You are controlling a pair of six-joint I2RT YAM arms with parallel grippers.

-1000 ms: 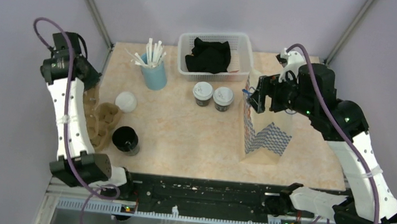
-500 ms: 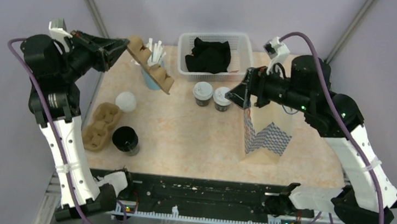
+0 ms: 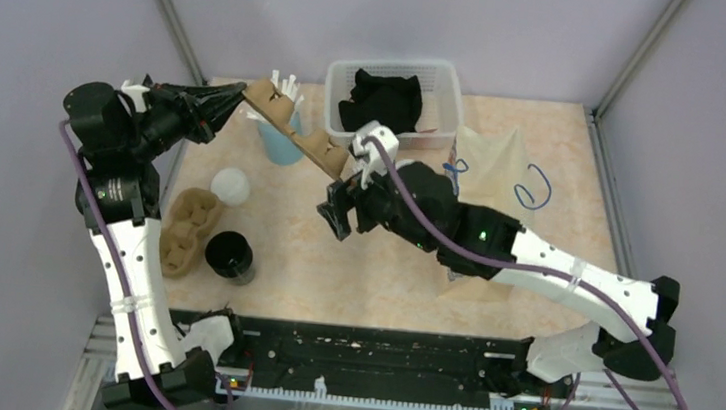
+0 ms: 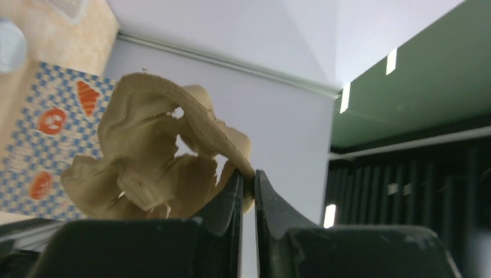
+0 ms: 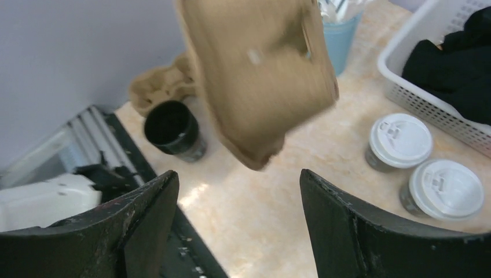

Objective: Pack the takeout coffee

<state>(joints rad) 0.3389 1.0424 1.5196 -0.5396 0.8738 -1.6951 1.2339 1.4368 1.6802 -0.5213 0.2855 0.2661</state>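
Top external: my left gripper pinches the carrier by its rim only; my wide-open right gripper at 5 o'clock may dislodge it.

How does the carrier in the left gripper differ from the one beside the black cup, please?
The held carrier hangs tilted in the air, pinched at its edge by the left gripper; the other carrier lies flat on the table, untouched. Both are brown moulded pulp.

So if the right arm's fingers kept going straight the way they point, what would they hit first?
Most likely the brown pulp carrier that the left gripper holds in the air; it fills the view between the open fingers of the right gripper. The gap is hard to judge.
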